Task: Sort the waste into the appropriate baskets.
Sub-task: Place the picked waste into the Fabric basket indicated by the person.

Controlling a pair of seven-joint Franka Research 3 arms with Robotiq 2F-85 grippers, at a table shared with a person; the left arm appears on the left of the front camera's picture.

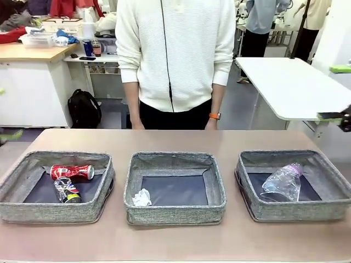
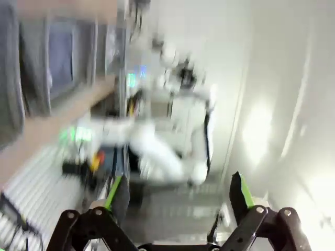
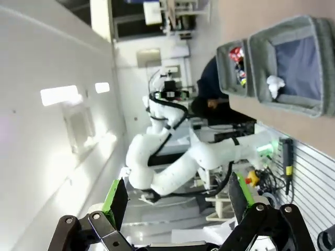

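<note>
Three grey baskets stand in a row on the table. The left basket (image 1: 16, 178) holds a red can (image 1: 72, 172) and a dark can (image 1: 67, 190). A white paper wad (image 1: 141, 198) lies in the middle basket (image 1: 214, 181). A clear plastic bottle (image 1: 282, 182) lies in the right basket (image 1: 329, 175). My left gripper (image 2: 179, 194) is open and empty, off the table, in a blurred view. My right gripper (image 3: 176, 200) is also open and empty, away from the table, with the middle basket (image 3: 309, 104), the wad (image 3: 275, 83) and the cans (image 3: 238, 63) far off.
A person in a white sweater (image 1: 175, 49) stands at the far edge, hands down behind the table. Two green-padded fingers poke in at the front view's right edge. A white side table (image 1: 290, 82) stands at the back right.
</note>
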